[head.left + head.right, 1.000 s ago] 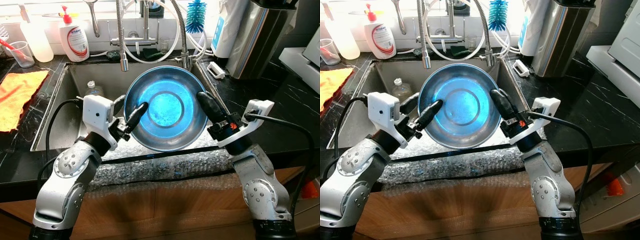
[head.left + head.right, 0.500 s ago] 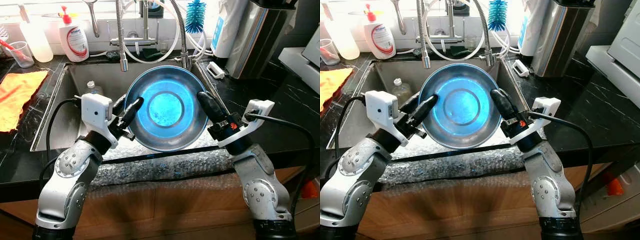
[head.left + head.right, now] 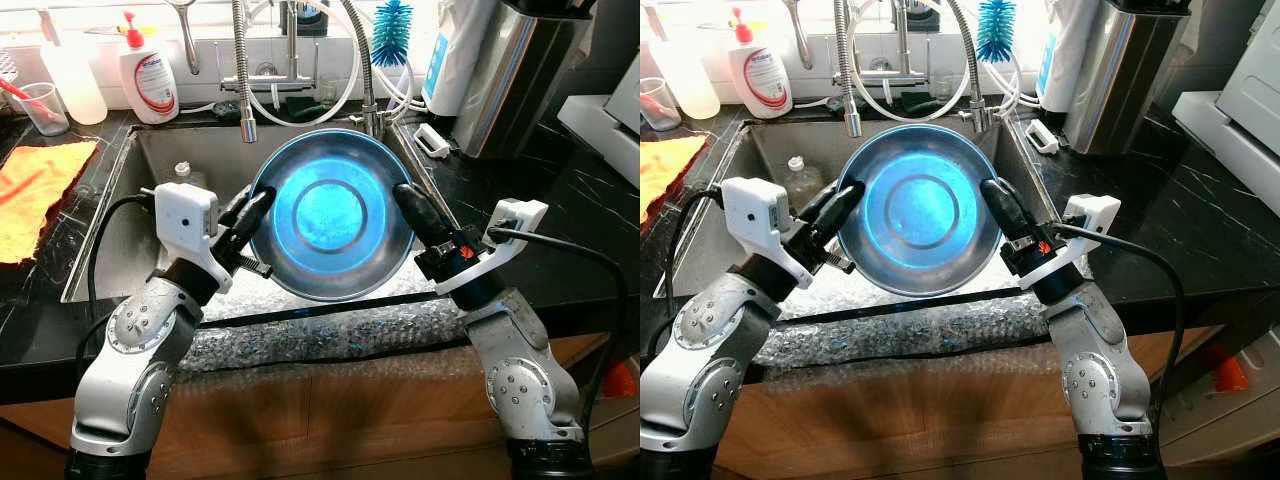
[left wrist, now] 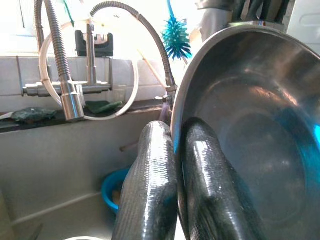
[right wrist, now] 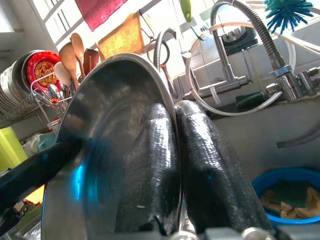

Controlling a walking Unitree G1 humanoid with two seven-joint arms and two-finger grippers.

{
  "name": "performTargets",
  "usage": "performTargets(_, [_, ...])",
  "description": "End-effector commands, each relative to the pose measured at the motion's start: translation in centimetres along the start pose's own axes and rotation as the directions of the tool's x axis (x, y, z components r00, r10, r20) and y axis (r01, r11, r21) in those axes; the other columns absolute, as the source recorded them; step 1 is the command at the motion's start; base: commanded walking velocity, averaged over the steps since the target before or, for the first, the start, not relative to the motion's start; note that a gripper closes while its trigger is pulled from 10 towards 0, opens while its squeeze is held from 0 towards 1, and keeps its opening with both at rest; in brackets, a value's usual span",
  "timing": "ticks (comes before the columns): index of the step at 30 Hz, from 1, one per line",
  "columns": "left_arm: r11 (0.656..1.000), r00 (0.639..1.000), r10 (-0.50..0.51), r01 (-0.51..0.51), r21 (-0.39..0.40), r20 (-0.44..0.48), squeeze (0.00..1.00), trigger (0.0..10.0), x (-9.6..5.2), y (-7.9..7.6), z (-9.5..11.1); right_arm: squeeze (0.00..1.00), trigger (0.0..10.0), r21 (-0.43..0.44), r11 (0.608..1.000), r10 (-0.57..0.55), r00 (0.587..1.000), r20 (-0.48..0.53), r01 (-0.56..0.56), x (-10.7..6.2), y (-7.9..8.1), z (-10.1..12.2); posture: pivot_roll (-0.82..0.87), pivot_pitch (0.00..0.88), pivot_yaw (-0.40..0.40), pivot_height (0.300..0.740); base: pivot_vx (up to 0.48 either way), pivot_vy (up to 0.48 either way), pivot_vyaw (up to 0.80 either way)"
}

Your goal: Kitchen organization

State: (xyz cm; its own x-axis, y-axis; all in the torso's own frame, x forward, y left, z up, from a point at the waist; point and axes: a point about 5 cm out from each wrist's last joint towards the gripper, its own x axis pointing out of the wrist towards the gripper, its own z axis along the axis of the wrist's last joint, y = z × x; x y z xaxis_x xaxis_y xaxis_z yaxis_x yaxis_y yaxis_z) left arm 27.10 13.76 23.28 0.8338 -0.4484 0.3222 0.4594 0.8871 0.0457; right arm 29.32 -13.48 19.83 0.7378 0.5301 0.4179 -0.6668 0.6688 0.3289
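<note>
A round steel bowl (image 3: 330, 213) with a blue sheen is held tilted above the sink (image 3: 160, 165), its inside facing me. My left gripper (image 3: 255, 203) pinches the bowl's left rim, one finger (image 4: 150, 185) outside and one inside the bowl (image 4: 250, 130). My right gripper (image 3: 408, 205) is shut on the right rim, its fingers (image 5: 205, 165) straddling the edge of the bowl (image 5: 105, 130).
The spring faucet (image 3: 243, 70) hangs just behind the bowl. A small bottle (image 3: 182, 176) and a blue tub (image 5: 285, 190) lie in the sink. Soap bottle (image 3: 146, 72), blue brush (image 3: 391, 30) and steel canister (image 3: 510, 75) line the back. Orange cloth (image 3: 35, 185) lies left. Bubble wrap (image 3: 320, 335) covers the front edge.
My left gripper slid up the bowl's left rim and closed on it; the bowl tipped slightly more upright. The right gripper kept its hold.
</note>
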Motion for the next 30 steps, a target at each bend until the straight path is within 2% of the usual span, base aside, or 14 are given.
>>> performTargets(1, [1.000, 1.000, -0.025, 0.025, -0.001, 0.013, 0.00, 0.0, 0.2, -0.3, 0.1, 0.16, 10.0, -0.031, 0.999, 0.024, 1.000, 0.019, -0.024, 0.4, 0.5, 0.7, 0.07, 0.053, -0.042, 0.740, 0.000, 0.000, 0.00])
performTargets(2, [1.000, 1.000, -0.021, 0.021, -0.005, 0.016, 0.00, 0.0, 0.2, -0.3, 0.1, 0.16, 10.0, -0.032, 0.999, 0.024, 1.000, 0.019, -0.023, 0.4, 0.5, 0.7, 0.07, 0.053, -0.042, 0.740, 0.000, 0.000, 0.00])
performTargets(4, [0.999, 0.999, 0.000, 0.001, -0.033, 0.035, 0.00, 0.0, 0.3, -0.1, 0.4, 1.00, 10.0, -0.035, 0.999, 0.019, 1.000, 0.021, -0.018, 0.5, 0.4, 0.8, 0.07, 0.050, -0.042, 0.740, 0.000, 0.000, 0.00])
performTargets(12, [0.984, 0.984, 0.136, -0.121, -0.129, 0.118, 0.00, 0.0, 0.4, 1.5, 1.4, 1.00, 10.0, -0.036, 0.999, 0.012, 1.000, 0.026, -0.011, 0.5, 0.3, 0.8, 0.07, 0.048, -0.044, 0.740, 0.000, 0.000, 0.00])
performTargets(16, [0.948, 0.950, 0.251, -0.204, -0.243, 0.183, 0.00, 0.0, 0.1, 3.1, 2.3, 1.00, 10.0, -0.052, 0.998, -0.019, 0.999, 0.033, 0.021, 0.6, -0.1, 1.0, 0.07, 0.047, -0.045, 0.740, 0.000, 0.000, 0.00])
performTargets(17, [0.948, 0.950, 0.251, -0.204, -0.243, 0.183, 0.00, 0.0, 0.1, 3.1, 2.3, 1.00, 10.0, -0.052, 0.998, -0.019, 0.999, 0.033, 0.021, 0.6, -0.1, 1.0, 0.07, 0.047, -0.045, 0.740, 0.000, 0.000, 0.00])
performTargets(18, [0.932, 0.933, 0.297, -0.237, -0.273, 0.203, 0.00, 0.0, 0.0, 3.7, 2.6, 0.00, 10.0, -0.064, 0.997, -0.035, 0.999, 0.035, 0.037, 0.6, -0.2, 1.1, 0.07, 0.047, -0.045, 0.740, 0.000, 0.000, 0.00])
performTargets(22, [0.893, 0.872, 0.432, -0.378, -0.243, 0.232, 0.00, 0.0, -0.5, 5.5, 3.2, 0.00, 10.0, -0.113, 0.988, -0.104, 0.993, 0.046, 0.109, 0.6, -1.1, 1.2, 0.07, 0.046, -0.046, 0.740, 0.000, 0.000, 0.00])
performTargets(23, [0.888, 0.862, 0.452, -0.409, -0.212, 0.229, 0.00, 0.0, -0.7, 5.8, 3.2, 0.00, 10.0, -0.141, 0.981, -0.130, 0.990, 0.055, 0.136, 0.6, -1.3, 1.4, 0.07, 0.046, -0.046, 0.740, 0.000, 0.000, 0.00])
performTargets(24, [0.872, 0.844, 0.489, -0.474, -0.121, 0.220, 0.00, 0.0, -1.0, 6.5, 3.1, 0.00, 10.0, -0.233, 0.954, -0.177, 0.981, 0.076, 0.190, 0.5, -1.6, 1.9, 0.07, 0.047, -0.046, 0.740, 0.000, 0.000, 0.00])
performTargets(25, [0.857, 0.830, 0.513, -0.508, -0.083, 0.219, 0.00, 2.4, -1.2, 6.9, 3.0, 0.00, 10.0, -0.307, 0.927, -0.200, 0.976, 0.082, 0.216, 0.5, -1.8, 2.2, 0.06, 0.049, -0.046, 0.740, 0.000, 0.000, 0.00])
performTargets(26, [0.847, 0.820, 0.528, -0.527, -0.067, 0.219, 0.00, 2.4, -1.3, 7.1, 2.9, 0.00, 10.0, -0.353, 0.907, -0.211, 0.974, 0.086, 0.228, 0.5, -1.9, 2.3, 0.06, 0.049, -0.046, 0.740, 0.000, 0.000, 0.00])
performTargets(27, [0.840, 0.820, 0.532, -0.543, -0.005, 0.214, 0.00, 10.0, -1.6, 7.5, 2.8, 0.00, 10.0, -0.452, 0.856, -0.231, 0.968, 0.098, 0.250, 0.4, -1.9, 2.5, 0.06, 0.051, -0.045, 0.740, 0.000, 0.000, 0.00])
performTargets(30, [0.807, 0.815, 0.537, -0.571, 0.148, 0.216, 0.00, 10.0, -2.2, 8.4, 2.5, 0.00, 10.0, -0.514, 0.801, -0.269, 0.952, 0.148, 0.307, -0.5, -1.9, 3.2, 0.06, 0.054, -0.042, 0.740, 0.000, 0.000, 0.00])
